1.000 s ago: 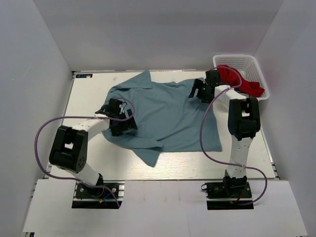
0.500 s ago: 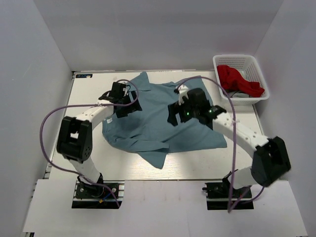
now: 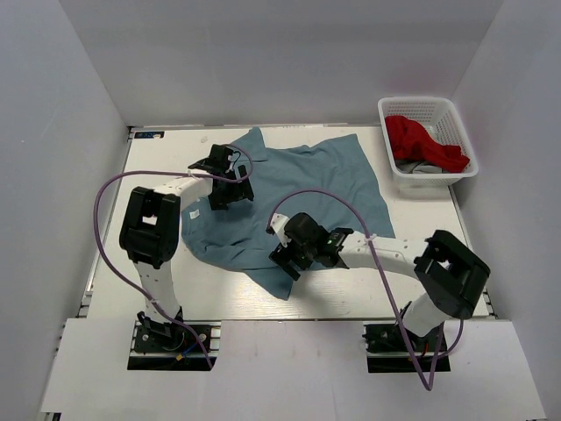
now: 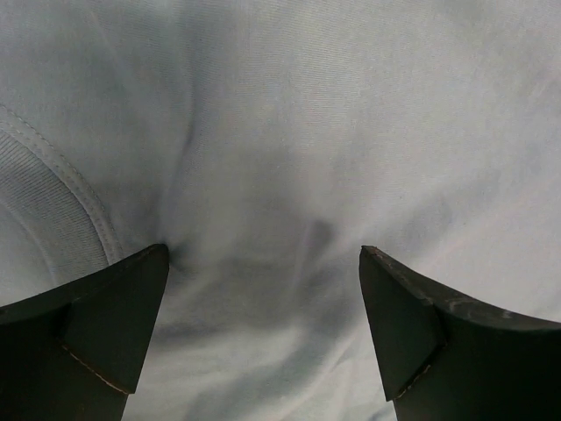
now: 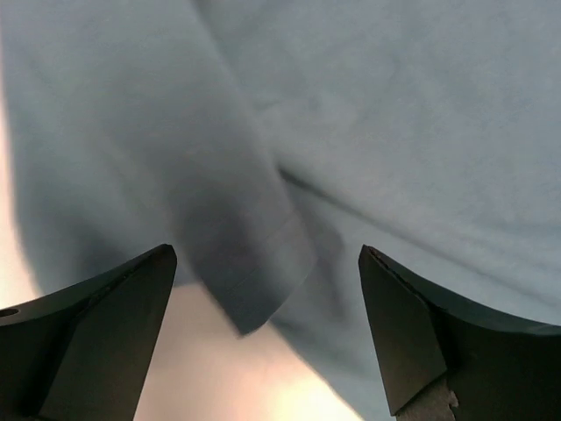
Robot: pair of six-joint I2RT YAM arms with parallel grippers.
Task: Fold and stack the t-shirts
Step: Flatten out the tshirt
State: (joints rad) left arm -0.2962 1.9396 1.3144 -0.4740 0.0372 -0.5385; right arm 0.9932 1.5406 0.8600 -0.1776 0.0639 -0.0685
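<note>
A dusty grey-blue t-shirt lies spread and rumpled on the white table, collar at the far left, a sleeve pointing toward the near edge. My left gripper is open, low over the shirt near its collar; its wrist view shows cloth and a ribbed collar edge between the fingers. My right gripper is open over the shirt's near sleeve; its wrist view shows the sleeve hem just above bare table between the fingers.
A white lattice basket stands at the far right corner holding red cloth and something grey. Bare white table lies left of and in front of the shirt. White walls enclose the workspace.
My right gripper swung from the far right by the basket across the shirt to its near sleeve. My left gripper moved a little toward the far side of the table. The shirt shifted slightly.
</note>
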